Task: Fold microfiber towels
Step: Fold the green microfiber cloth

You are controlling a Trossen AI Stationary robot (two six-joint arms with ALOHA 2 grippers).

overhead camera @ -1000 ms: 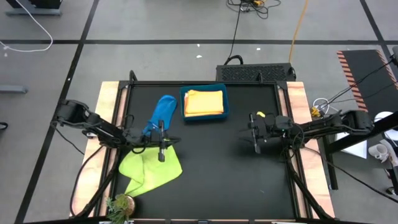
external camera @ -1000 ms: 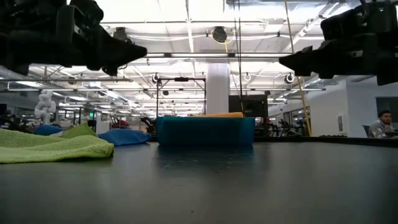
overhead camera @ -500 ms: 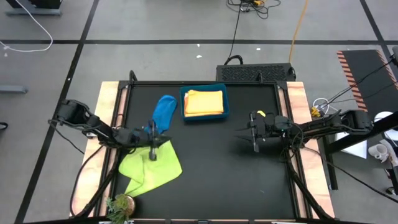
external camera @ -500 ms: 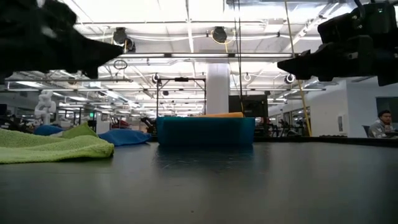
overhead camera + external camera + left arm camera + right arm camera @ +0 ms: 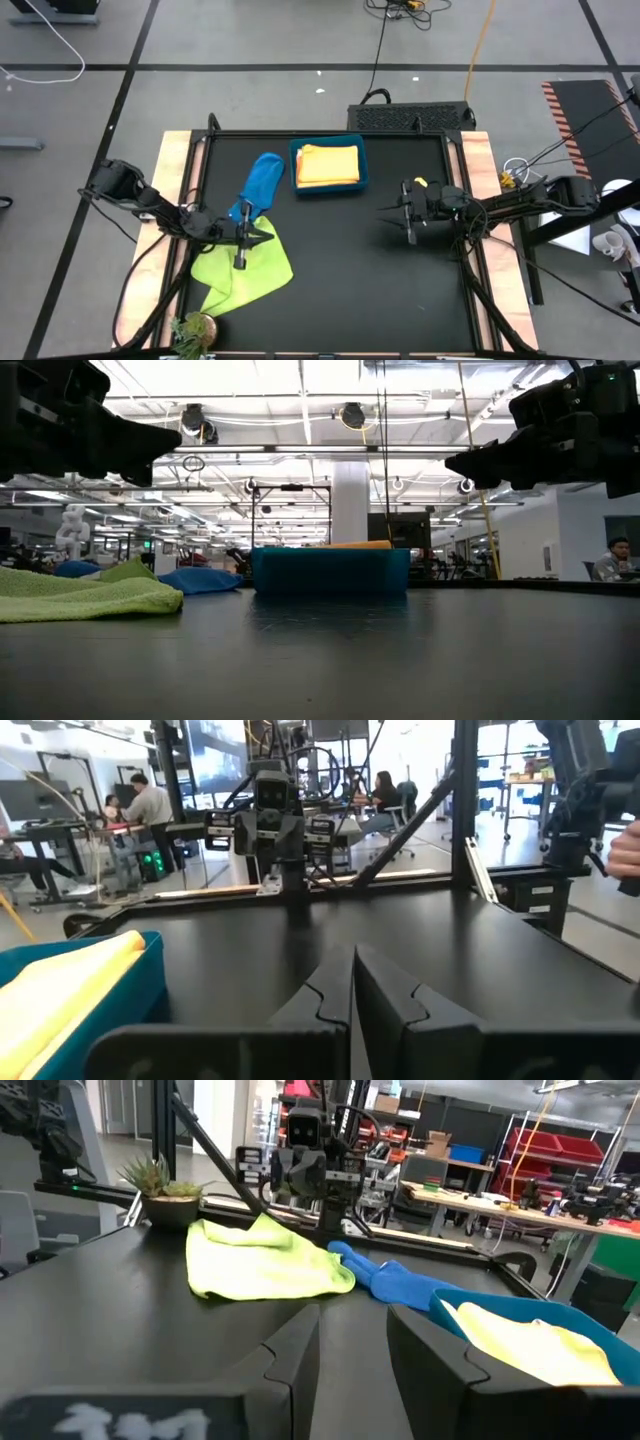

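Note:
A lime green towel lies crumpled flat at the table's near left, also visible in the low view and the right wrist view. A blue towel lies bunched behind it, beside a teal bin holding a folded yellow-orange towel. My left gripper is shut and hovers level above the green towel's far edge, fingers together. My right gripper hovers level at the table's middle right, open with nothing between its fingers.
A small potted plant stands at the near left corner. Wooden boards flank the black table top. The table's middle between the two grippers is bare. People sit in the room beyond the table.
My left gripper has drawn back toward the table's left edge and slightly toward the near edge, sinking a little, still shut and holding nothing. The towels lie as before.

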